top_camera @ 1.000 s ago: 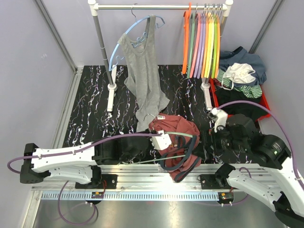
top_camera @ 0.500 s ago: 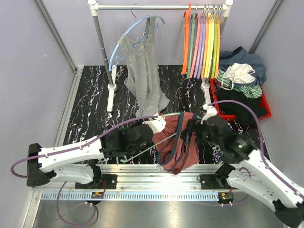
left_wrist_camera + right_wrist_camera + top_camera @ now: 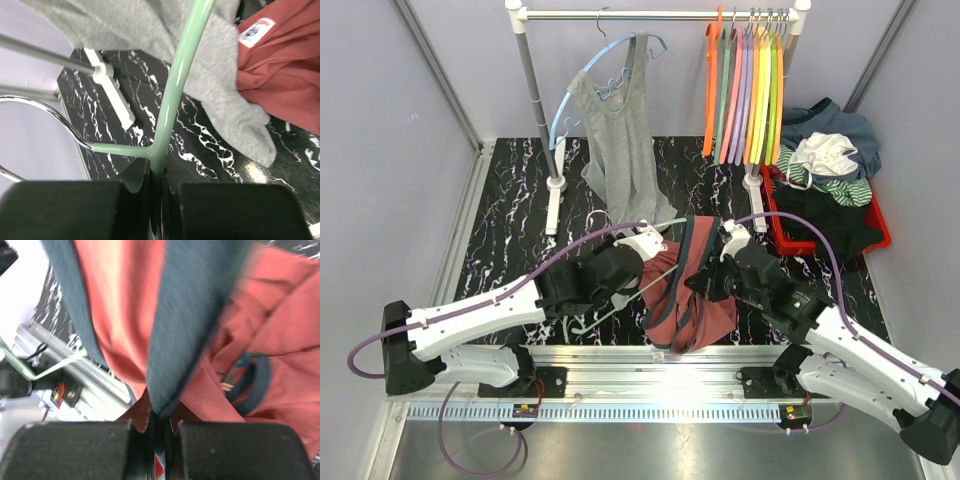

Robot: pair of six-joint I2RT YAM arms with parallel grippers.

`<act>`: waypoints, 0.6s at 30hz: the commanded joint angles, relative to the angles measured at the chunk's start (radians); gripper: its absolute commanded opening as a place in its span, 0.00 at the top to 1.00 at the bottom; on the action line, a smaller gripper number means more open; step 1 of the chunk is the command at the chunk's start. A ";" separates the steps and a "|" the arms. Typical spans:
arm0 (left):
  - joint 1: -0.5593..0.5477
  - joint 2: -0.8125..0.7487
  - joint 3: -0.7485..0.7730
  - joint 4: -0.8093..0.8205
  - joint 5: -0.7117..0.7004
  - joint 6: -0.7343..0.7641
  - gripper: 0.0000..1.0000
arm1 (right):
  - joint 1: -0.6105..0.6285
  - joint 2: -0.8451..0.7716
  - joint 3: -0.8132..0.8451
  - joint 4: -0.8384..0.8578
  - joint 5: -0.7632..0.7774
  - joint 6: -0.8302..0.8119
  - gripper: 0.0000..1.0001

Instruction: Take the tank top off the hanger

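Change: the right gripper (image 3: pixel 708 280) was wide apart a second ago and off to the right. It has now swung in and clamped onto the red tank top (image 3: pixel 682 292). The right wrist view shows its jaws pinched on the dark blue strap edge (image 3: pixel 200 305), with red cloth bunched all around.

The left gripper (image 3: pixel 157 186) is unchanged in grip, clenched on the pale green hanger (image 3: pixel 181 75) just below where the metal hook joins. That arm has carried the hanger forward, away from the near rail of the table (image 3: pixel 510 215).

Meaning: each arm now has its own hold, one on the hanger and one on the cloth. My judgement is that the strap can now be pulled off the hanger's shoulder. The garment is not yet free.

Position: the red tank top hangs mid-table between the two grippers, low over the dark surface. It sits in front of the gray top (image 3: pixel 620 140) on the rail.

Pose: the left arm stretches diagonally rightward. The right arm reaches leftward with its wrist turned toward the cloth.
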 commanded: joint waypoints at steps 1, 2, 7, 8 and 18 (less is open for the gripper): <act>0.043 0.008 0.058 0.044 -0.072 -0.091 1.00 | 0.011 -0.050 0.030 -0.053 0.111 0.015 1.00; 0.047 0.010 0.055 0.037 -0.070 -0.096 1.00 | 0.009 -0.064 0.052 -0.084 0.145 0.023 1.00; 0.050 -0.004 0.012 -0.006 -0.013 -0.125 1.00 | 0.009 -0.189 0.127 -0.227 0.515 0.108 1.00; 0.049 -0.006 0.007 -0.020 0.029 -0.125 1.00 | 0.011 -0.210 0.136 -0.230 0.571 0.135 1.00; 0.049 -0.085 -0.007 -0.218 0.095 -0.223 1.00 | 0.006 -0.061 0.294 -0.549 1.041 0.417 1.00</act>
